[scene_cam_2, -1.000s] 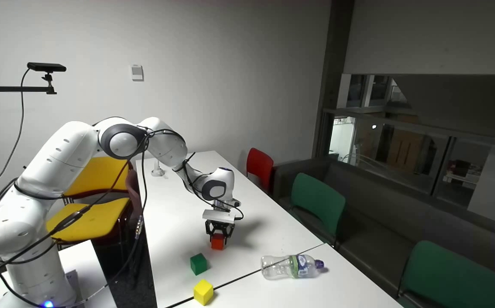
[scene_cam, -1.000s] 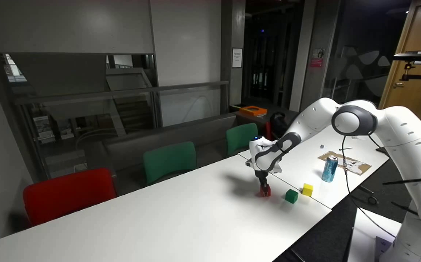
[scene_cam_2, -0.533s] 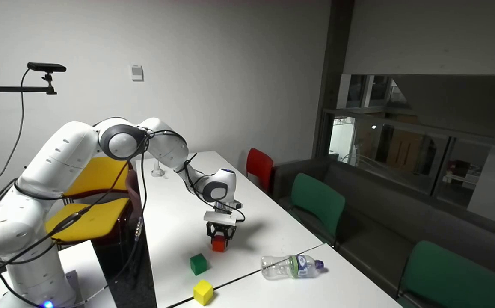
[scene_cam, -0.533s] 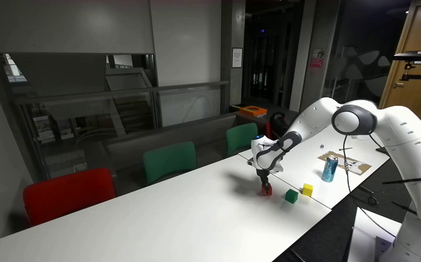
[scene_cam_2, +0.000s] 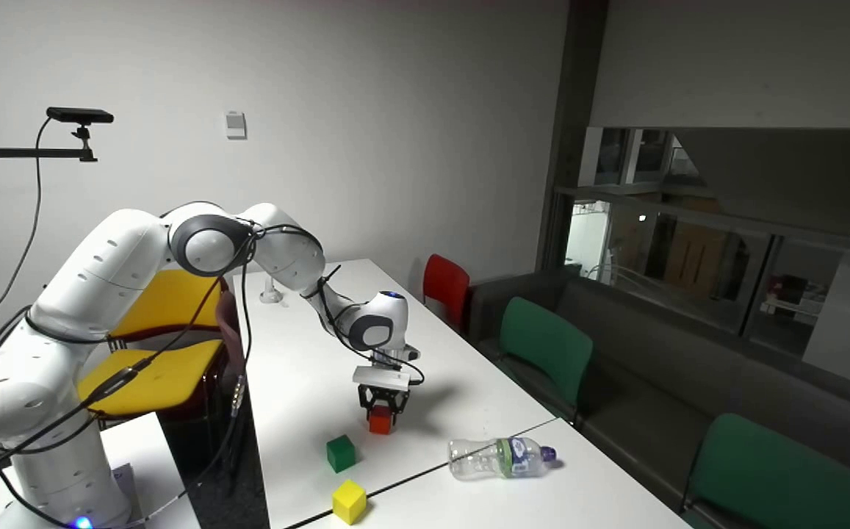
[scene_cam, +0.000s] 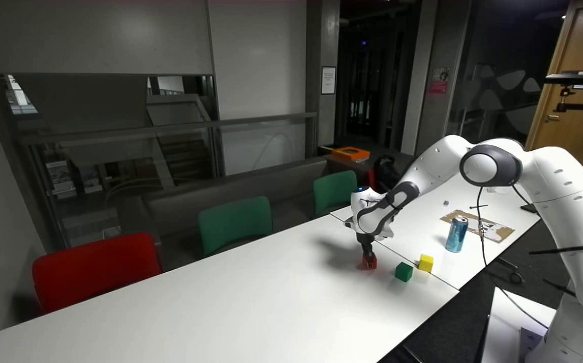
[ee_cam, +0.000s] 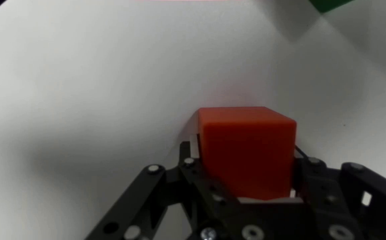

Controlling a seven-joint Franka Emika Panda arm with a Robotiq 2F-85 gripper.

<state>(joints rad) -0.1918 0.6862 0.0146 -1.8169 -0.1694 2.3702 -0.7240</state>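
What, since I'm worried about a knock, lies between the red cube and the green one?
Only bare white tabletop lies between the red cube and the green cube, as both exterior views and the wrist view show.

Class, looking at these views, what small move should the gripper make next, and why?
Probably opening the fingers: the gripper is closed on the red block, which looks low, on or just above the table, with the green block nearby; opening should leave the red block on the table.

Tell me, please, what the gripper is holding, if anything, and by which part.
The gripper is shut on the red cube, gripping it by two opposite side faces.
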